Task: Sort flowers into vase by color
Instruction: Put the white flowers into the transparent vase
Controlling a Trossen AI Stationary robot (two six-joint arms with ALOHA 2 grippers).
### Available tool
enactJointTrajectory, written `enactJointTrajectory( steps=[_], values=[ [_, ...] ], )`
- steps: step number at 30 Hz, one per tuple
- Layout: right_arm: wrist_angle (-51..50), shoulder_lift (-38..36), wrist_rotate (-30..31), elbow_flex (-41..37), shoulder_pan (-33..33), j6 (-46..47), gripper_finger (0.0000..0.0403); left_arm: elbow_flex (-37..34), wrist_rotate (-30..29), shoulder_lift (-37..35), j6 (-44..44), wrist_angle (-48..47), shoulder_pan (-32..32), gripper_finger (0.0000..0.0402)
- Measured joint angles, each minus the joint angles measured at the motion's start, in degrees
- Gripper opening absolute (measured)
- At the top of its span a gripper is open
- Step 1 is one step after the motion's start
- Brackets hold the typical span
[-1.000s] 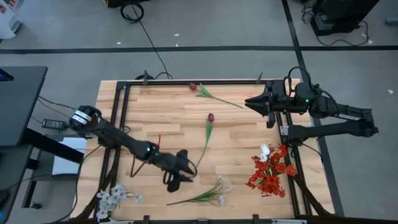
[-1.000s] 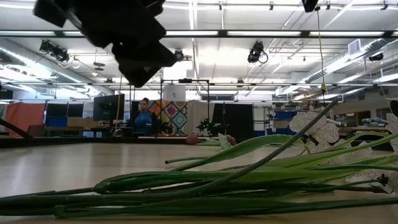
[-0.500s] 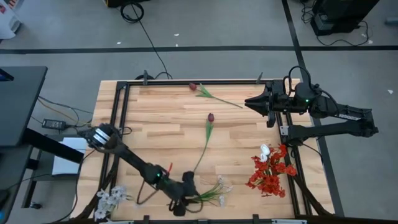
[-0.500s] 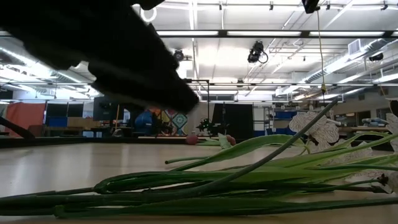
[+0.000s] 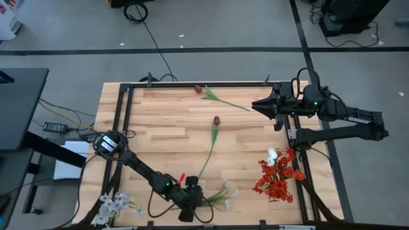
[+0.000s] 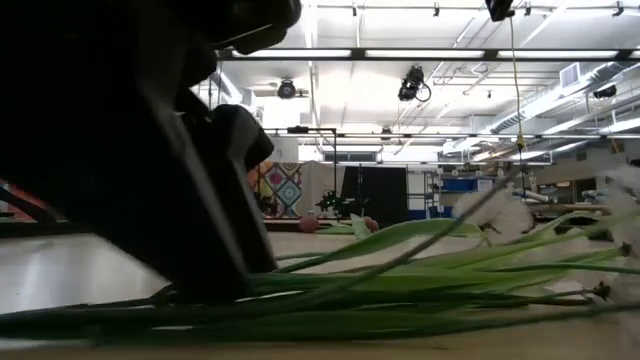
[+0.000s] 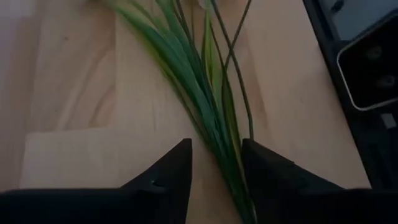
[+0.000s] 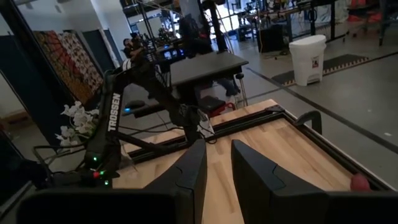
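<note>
A white blossom spray (image 5: 217, 195) lies flat on the table near its near edge, its green stems (image 7: 211, 112) pointing toward the left. My left gripper (image 5: 192, 203) is low over the stem end, open, with one finger on each side of the stem bundle (image 7: 216, 155). It fills the left of the low view (image 6: 130, 170). Two maroon tulips (image 5: 216, 120) (image 5: 198, 89) lie farther back. My right gripper (image 5: 257, 105) hovers at the far right, slightly open and empty. My left gripper comes at the spray's stems from above, slanting, its fingers lying across the bundle near the stem end. The leaves (image 7: 233, 168) run close along the inner side of one finger (image 7: 258, 165). I cannot tell whether it touches them. The spray lies on the table.
A bunch of red blooms with a white tulip (image 5: 276, 177) stands at the near right. A bunch of white blossoms (image 5: 114, 206) stands at the near left corner. A black frame rail (image 5: 121, 128) borders the tabletop. A person shows in the room beyond (image 8: 186, 28).
My left gripper has gone toward the table's near edge and down onto the white spray's stem end. In the low view the spray's blossoms have shifted and blur.
</note>
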Motion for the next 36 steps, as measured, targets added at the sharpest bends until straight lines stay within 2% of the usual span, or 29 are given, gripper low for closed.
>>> enactJointTrajectory(
  steps=[15,31,36],
  values=[
    [0.2,0.0,0.0,0.0,0.0,0.0,0.0083,-0.2,-0.2,1.0,2.4,-1.7,0.0,0.0013],
    [0.2,0.0,0.0,0.0,0.0,0.0,0.0083,-0.5,-1.1,-0.6,2.0,-2.6,-0.7,0.0005],
    [0.2,0.0,0.0,0.0,0.0,0.0,0.0083,-0.6,-1.5,-3.3,3.9,-2.9,-1.9,0.0004]
  ],
)
